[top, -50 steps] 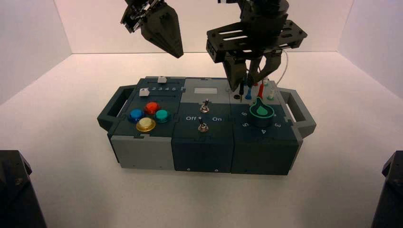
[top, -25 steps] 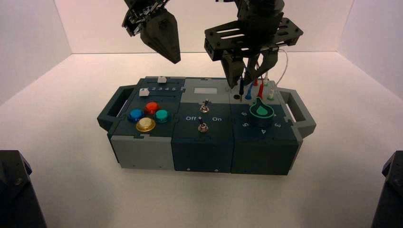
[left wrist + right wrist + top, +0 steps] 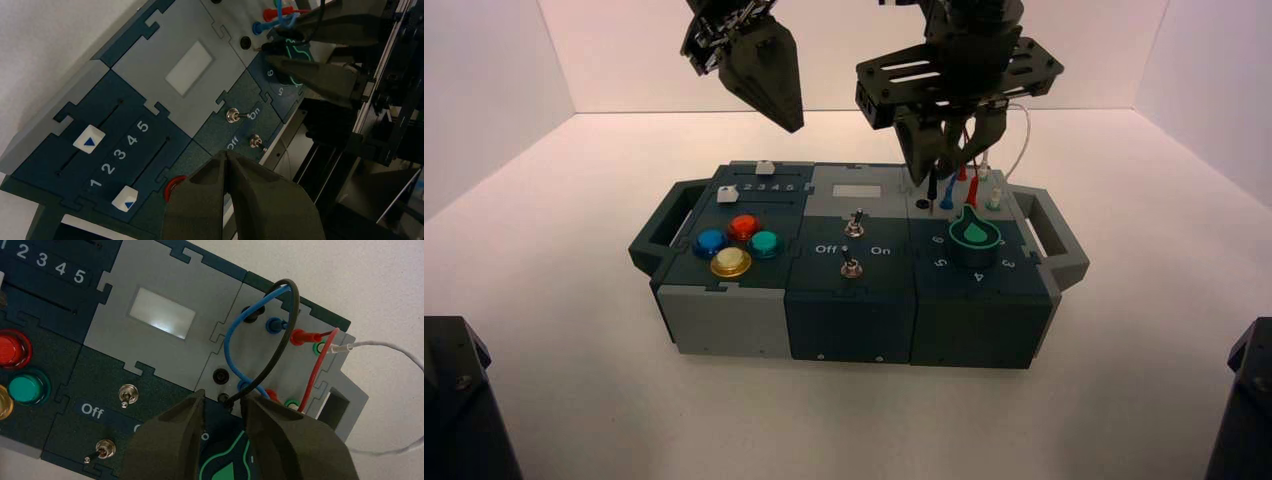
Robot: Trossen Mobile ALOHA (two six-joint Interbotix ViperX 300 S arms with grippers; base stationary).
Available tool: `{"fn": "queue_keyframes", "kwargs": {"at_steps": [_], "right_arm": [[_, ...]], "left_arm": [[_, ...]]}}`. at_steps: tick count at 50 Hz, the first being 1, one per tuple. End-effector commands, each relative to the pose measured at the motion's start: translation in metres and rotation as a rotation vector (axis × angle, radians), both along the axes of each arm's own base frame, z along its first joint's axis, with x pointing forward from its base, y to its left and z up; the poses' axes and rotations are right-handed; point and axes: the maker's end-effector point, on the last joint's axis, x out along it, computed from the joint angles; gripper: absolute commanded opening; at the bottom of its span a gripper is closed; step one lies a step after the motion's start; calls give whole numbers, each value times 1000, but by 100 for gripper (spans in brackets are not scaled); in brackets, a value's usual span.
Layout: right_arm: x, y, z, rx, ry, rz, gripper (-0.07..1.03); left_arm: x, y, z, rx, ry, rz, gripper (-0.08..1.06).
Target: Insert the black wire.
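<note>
The black wire [image 3: 292, 305] arches over the grey socket panel [image 3: 200, 347]. Its far end sits in a black socket [image 3: 251, 315]. Its loose black plug [image 3: 228, 401] stands between the fingertips of my right gripper [image 3: 223, 396], close to one finger. The fingers are apart, with a gap on the other side of the plug. An empty black socket [image 3: 220, 375] lies just beyond the plug. In the high view the right gripper [image 3: 939, 172] hangs over the box's back right, around the plug [image 3: 932, 187]. My left gripper [image 3: 786, 112] hovers shut above the box's back left.
Blue wire [image 3: 227, 347] and red wire [image 3: 314, 372] are plugged in beside the black one. A thin white wire [image 3: 385, 347] trails off the box. The green knob [image 3: 975, 234] sits just in front of the sockets, two toggle switches [image 3: 854, 222] at mid-box.
The right gripper's fingers have drawn closer around the black plug, and the gripper shifted slightly left. The left gripper sank a little, then held still.
</note>
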Motion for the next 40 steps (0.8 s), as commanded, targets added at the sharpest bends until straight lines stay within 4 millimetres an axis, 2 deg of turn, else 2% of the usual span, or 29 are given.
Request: {"fn": "queue_keyframes", "kwargs": {"at_steps": [1, 7, 12, 40], "right_arm": [[7, 6, 10, 20, -22, -2, 24], [7, 6, 12, 21, -25, 1, 5], [7, 6, 14, 26, -28, 1, -2], [8, 9, 18, 40, -35, -2, -2]], "left_arm": [[6, -3, 12, -20, -37, -6, -3], [7, -4, 13, -22, -46, -8, -3], [7, -7, 13, -25, -57, -8, -3], [17, -26, 18, -62, -135, -1, -3]]}}
